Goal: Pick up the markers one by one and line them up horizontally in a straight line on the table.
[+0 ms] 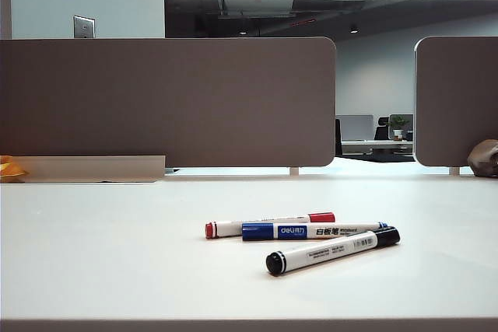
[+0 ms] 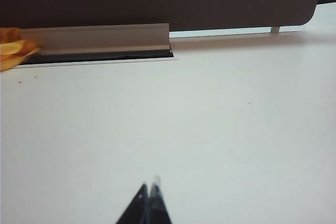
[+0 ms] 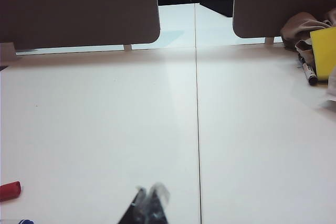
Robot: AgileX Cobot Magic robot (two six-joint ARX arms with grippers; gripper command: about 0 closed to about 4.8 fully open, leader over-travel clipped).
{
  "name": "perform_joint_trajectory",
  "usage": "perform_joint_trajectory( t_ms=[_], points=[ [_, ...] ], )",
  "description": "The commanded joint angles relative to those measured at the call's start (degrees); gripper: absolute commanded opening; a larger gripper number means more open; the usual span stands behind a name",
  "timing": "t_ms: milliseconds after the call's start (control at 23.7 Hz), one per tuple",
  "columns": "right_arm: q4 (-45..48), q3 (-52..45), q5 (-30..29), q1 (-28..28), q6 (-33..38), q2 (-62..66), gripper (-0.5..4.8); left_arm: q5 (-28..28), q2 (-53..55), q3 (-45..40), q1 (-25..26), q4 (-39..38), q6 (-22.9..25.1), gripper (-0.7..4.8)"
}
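Only the tips of the robot are seen, and none of it appears in the exterior view. The left gripper (image 2: pixel 148 191) is shown as two slim black pointed jaws. The right gripper (image 3: pixel 149 196) is black too, its tips wrapped in glossy translucent material.

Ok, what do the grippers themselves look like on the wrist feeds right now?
Little shows. The left gripper appears as two slim dark, near-black fingertips tapering to a point, with a pale glint on one tip. The right gripper has similar dark tapered tips, with what looks like clear, shiny film or tape on them. No cables, markings or arm links are visible, and the exterior view shows neither arm.
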Motion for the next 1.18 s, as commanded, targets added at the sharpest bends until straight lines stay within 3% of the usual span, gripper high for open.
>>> perform_joint_trajectory(
  t_ms=[42,675,844,1013,1139,1181],
  points=[
    [0.9,-0.4,0.1,-0.1,0.2,0.1,0.0,0.2,0.0,0.1,0.0,0.5,0.0,-0.05],
    [0.9,-0.4,0.1,-0.1,0.2,0.1,0.0,-0.1,0.0,0.1,0.0,0.5,0.2,-0.05],
    [0.9,-0.4,0.1,-0.1,0.2,0.1,0.0,-7.8,0.0,0.1,0.0,-0.3,2.7,-0.05],
    [0.5,-0.4,-0.2,0.0,0.4,0.1,0.0,-7.1,0.0,0.1,0.0,-0.3,2.6,-0.05],
    [-1.1,-0.4,-0.2,0.0,8.0,0.1,0.0,-6.1,0.0,0.1,0.0,-0.3,2.0,-0.05],
    [-1.7,-0.4,-0.3,0.0,11.8,0.1,0.0,-4.8,0.0,0.2,0.0,-0.2,-0.2,-0.05]
  ],
)
